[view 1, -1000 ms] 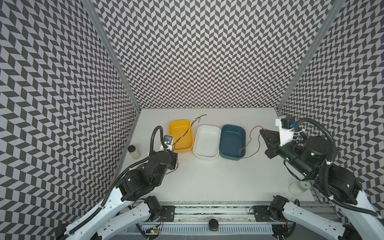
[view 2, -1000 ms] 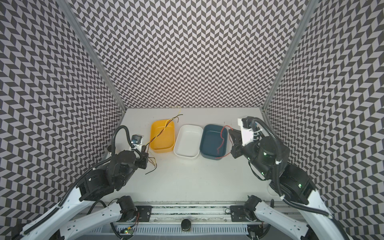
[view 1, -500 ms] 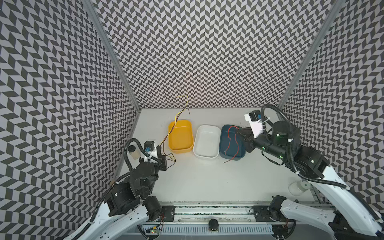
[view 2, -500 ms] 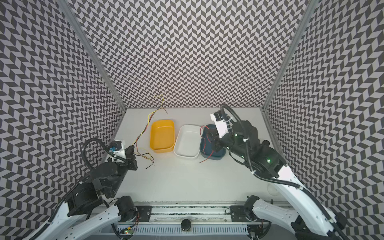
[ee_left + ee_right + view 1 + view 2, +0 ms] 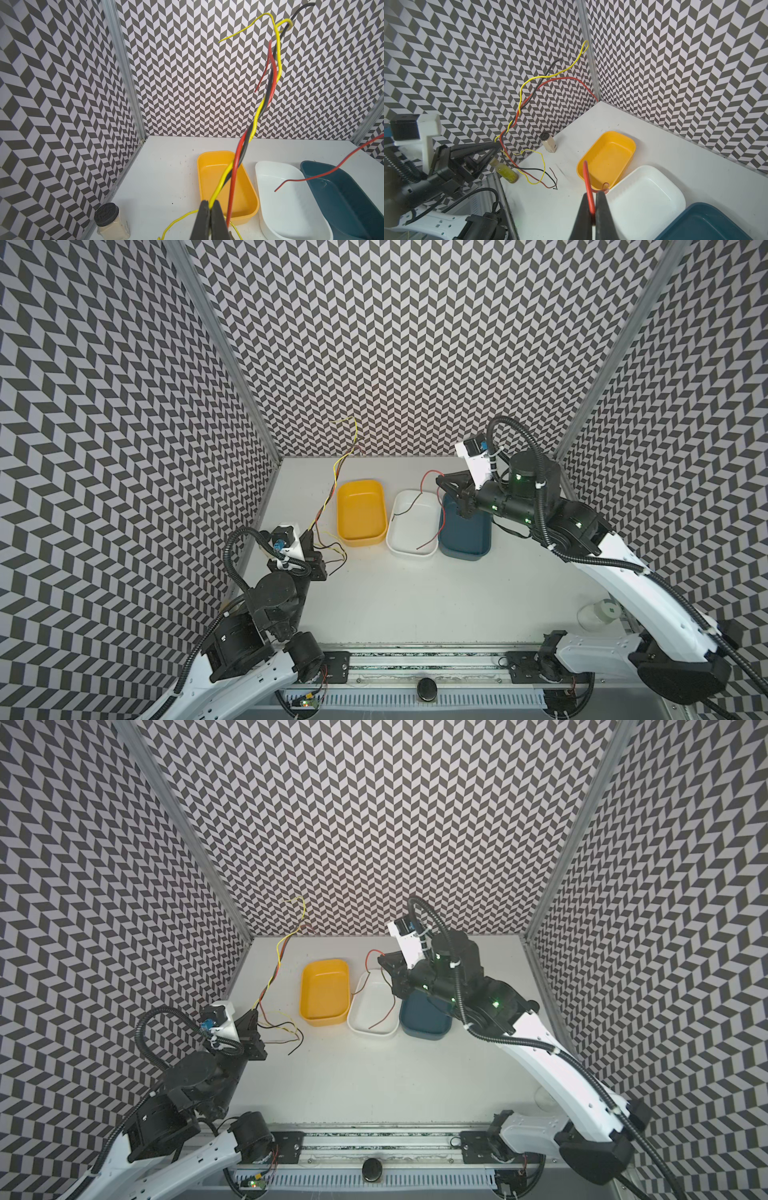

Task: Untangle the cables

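Note:
The cables (image 5: pixel 332 493) (image 5: pixel 272 973) are red, black and yellow wires twisted into one bundle (image 5: pixel 241 149) (image 5: pixel 512 120). The bundle rises from my left gripper (image 5: pixel 309 533) (image 5: pixel 252 1013) toward the back wall, and its loose ends curl on the table (image 5: pixel 332 556). The left gripper (image 5: pixel 209 204) is shut on this bundle, with the yellow wire showing between the jaws. A separate red cable (image 5: pixel 440 522) (image 5: pixel 390 1011) (image 5: pixel 332 169) hangs over the white tub. My right gripper (image 5: pixel 439 481) (image 5: pixel 380 961) (image 5: pixel 592 196) is shut on it (image 5: pixel 587 178).
A yellow tub (image 5: pixel 360 540), a white tub (image 5: pixel 409 551) and a dark blue tub (image 5: pixel 465 553) stand side by side mid-table. A black-lidded jar (image 5: pixel 110 218) and a yellow-green bottle (image 5: pixel 506 172) stand by the left wall. Another jar (image 5: pixel 598 614) sits front right.
My left gripper pulled back toward the left wall, and the bundle now stands up left of the yellow tub. My right gripper swung left over the tubs, carrying the red cable.

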You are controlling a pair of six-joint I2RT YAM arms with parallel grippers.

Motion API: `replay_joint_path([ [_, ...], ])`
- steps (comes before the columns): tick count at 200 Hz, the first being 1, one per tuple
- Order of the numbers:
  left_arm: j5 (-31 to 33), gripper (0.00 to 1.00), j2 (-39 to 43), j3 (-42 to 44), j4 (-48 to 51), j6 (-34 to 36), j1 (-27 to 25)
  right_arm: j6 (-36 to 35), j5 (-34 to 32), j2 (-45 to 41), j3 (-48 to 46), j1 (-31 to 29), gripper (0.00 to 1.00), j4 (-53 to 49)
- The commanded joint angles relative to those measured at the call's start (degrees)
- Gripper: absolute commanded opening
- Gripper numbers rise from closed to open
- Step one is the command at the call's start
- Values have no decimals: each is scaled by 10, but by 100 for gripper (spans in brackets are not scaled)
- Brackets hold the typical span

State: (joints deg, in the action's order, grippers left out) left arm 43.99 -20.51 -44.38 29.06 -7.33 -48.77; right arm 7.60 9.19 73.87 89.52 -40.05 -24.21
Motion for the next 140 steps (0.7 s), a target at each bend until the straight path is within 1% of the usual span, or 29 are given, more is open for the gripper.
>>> replay_joint_path([
  [1,16,0,9,5,-23,-1,5,1,20,37,38,-5,0,43],
  [55,13,0,20,9,-29,1,7,18,36,137,98,-12,0,66],
  [109,1,0,23,10,-31,-1,12,24,19,215,138,-26,0,99],
  [140,-5,0,26,10,-31,-1,13,28,18,285,184,-29,0,92],
])
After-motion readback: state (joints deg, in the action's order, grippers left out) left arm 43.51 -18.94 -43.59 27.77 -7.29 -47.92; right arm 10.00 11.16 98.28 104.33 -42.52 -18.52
